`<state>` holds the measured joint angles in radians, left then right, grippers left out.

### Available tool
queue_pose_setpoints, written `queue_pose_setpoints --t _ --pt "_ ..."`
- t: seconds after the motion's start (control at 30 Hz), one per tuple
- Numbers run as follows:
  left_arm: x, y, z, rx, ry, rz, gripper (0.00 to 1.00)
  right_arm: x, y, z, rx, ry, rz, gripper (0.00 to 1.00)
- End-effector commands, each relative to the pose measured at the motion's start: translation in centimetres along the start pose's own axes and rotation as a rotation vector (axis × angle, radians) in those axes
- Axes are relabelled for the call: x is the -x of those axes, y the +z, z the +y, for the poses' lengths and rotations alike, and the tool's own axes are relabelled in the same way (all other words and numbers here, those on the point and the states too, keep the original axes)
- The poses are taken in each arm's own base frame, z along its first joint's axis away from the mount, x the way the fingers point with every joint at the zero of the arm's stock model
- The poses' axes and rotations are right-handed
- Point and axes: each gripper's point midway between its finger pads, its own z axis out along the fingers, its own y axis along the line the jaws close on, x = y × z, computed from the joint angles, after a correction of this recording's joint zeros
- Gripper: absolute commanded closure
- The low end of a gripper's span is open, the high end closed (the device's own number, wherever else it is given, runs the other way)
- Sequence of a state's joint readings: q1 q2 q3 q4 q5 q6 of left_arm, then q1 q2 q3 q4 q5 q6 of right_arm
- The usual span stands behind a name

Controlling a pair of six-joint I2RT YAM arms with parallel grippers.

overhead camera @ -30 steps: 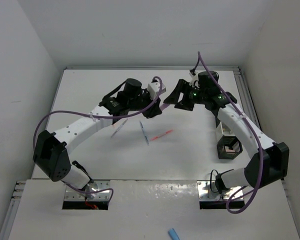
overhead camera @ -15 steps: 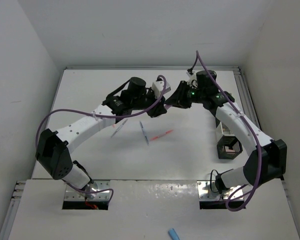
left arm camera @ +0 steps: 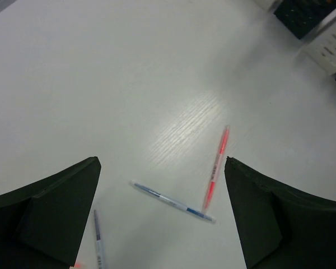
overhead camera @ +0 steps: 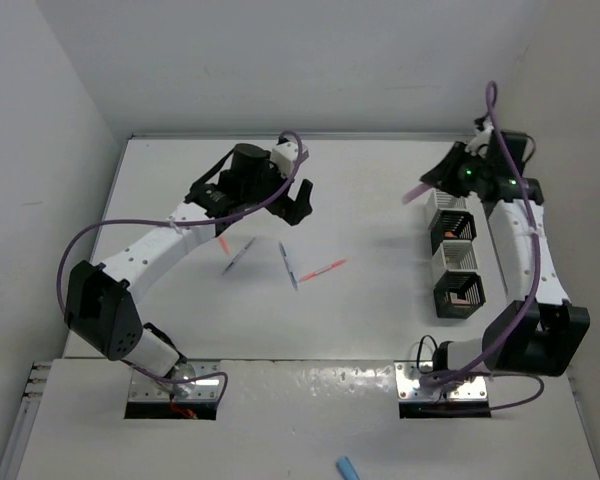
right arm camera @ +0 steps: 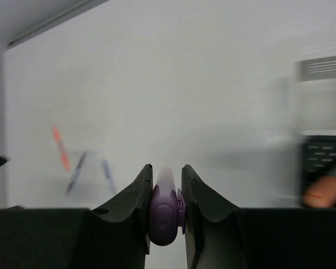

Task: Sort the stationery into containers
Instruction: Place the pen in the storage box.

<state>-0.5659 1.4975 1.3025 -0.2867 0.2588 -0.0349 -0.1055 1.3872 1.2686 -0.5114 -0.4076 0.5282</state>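
The step in hand looks like delivery. The right gripper (overhead camera: 435,183) hangs at the far right of the table (overhead camera: 380,230), just beside the far end of the row of wire-mesh boxes (overhead camera: 450,212). Its fingers are clamped on a purple marker (right arm camera: 165,210), whose pale end pokes out towards the middle of the table. The marker is held in the air and is not yet over any box.

The nearest of the row, a black box (overhead camera: 458,295), has something pinkish-orange inside. The right wrist view is smeared, so it may be an eraser block, but that cannot be said for certain.

The left gripper (overhead camera: 293,198) hovers over the middle of the table with its fingers wide apart and nothing between them. Below it three items lie loose:
- a pink pen (left arm camera: 217,165);
- a blue-and-white pen (left arm camera: 171,200), its tip touching or nearly touching the pink one;
- a third pen (left arm camera: 98,238), off to one side and partly cut off by the edge of the view.

The next move calls for bringing the marker squarely above the mouth of the box meant for markers and tipping it end-down so it clears the mesh rim, then releasing it. The left arm seems placed to drop onto one of the loose pens.
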Motion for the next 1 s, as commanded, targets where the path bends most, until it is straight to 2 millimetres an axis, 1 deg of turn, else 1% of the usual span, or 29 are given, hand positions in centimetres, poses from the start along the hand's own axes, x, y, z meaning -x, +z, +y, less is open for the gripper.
queue_pose_setpoints --t 0.0,0.1,0.13,0.2,0.23,0.27,0.37,0.43,0.47,0.6,0.63,0.7,0.73,0.77,0.8,0.83,0.87,0.9,0.97 --pt "1.1 -2.1 1.7 0.096 0.009 -0.037 0.0 3.0 -3.4 -5.3 -0.188 -0.191 -0.11 1.0" --pt "0.7 -2.2 2.4 0.099 0.002 -0.013 0.0 2.9 -3.8 -9.6 -0.323 -0.205 -0.101 1.0" --pt "0.7 -2.2 2.7 0.104 0.004 -0.009 0.0 3.1 -4.0 -10.7 -0.362 -0.216 -0.106 1.0" --pt "0.3 -2.1 3.5 0.139 0.0 0.003 0.0 2.9 -4.1 -12.1 -0.399 -0.22 -0.107 1.0" --pt "0.3 -2.2 4.1 0.159 -0.008 0.0 0.0 3.4 -4.2 -12.4 -0.414 -0.231 -0.129 1.0" --pt "0.1 -2.4 4.5 0.183 -0.012 0.0 0.0 3.5 -4.2 -13.3 -0.443 -0.231 -0.13 1.0" --pt "-0.2 -2.8 5.4 0.226 -0.028 -0.018 0.0 3.9 -4.4 -14.5 -0.496 -0.247 -0.138 1.0" --pt "-0.1 -3.0 5.6 0.239 -0.031 -0.033 0.0 3.7 -4.1 -15.4 -0.523 -0.262 -0.128 1.0" --pt "-0.4 -2.9 5.8 0.247 -0.031 -0.025 0.0 3.7 -4.1 -15.9 -0.542 -0.262 -0.128 1.0" --pt "-1.9 -2.8 7.1 0.297 -0.022 0.039 0.0 2.6 -3.3 -17.3 -0.548 -0.246 -0.09 1.0" --pt "-2.3 -2.6 7.7 0.322 -0.026 0.056 0.0 2.2 -3.1 -17.6 -0.55 -0.238 -0.078 0.98" --pt "-3.5 -2.6 9.1 0.366 -0.04 0.104 0.0 1.4 -2.7 -18.0 -0.544 -0.23 -0.056 0.88" --pt "-3.8 -2.6 9.5 0.377 -0.044 0.117 0.0 1.2 -2.7 -18.2 -0.543 -0.223 -0.05 0.77" --pt "-4.6 -2.6 10.4 0.395 -0.059 0.141 0.0 1.0 -2.5 -18.2 -0.537 -0.212 -0.043 0.71" --pt "-4.8 -2.7 10.8 0.401 -0.062 0.146 0.0 0.9 -2.4 -18.3 -0.532 -0.206 -0.039 0.66" --pt "-5.2 -2.6 10.9 0.386 -0.068 0.155 0.0 0.7 -2.4 -18.4 -0.531 -0.199 -0.033 0.59" --pt "-5.5 -2.7 11.2 0.37 -0.053 0.164 0.0 0.8 -2.5 -18.4 -0.531 -0.189 -0.033 0.5" --pt "-5.7 -2.4 10.6 0.314 -0.043 0.164 0.0 0.8 -2.4 -18.3 -0.517 -0.184 -0.032 0.47" --pt "-6.2 -2.2 10.1 0.258 -0.007 0.176 0.03 0.8 -2.5 -17.8 -0.5 -0.173 -0.027 0.42"
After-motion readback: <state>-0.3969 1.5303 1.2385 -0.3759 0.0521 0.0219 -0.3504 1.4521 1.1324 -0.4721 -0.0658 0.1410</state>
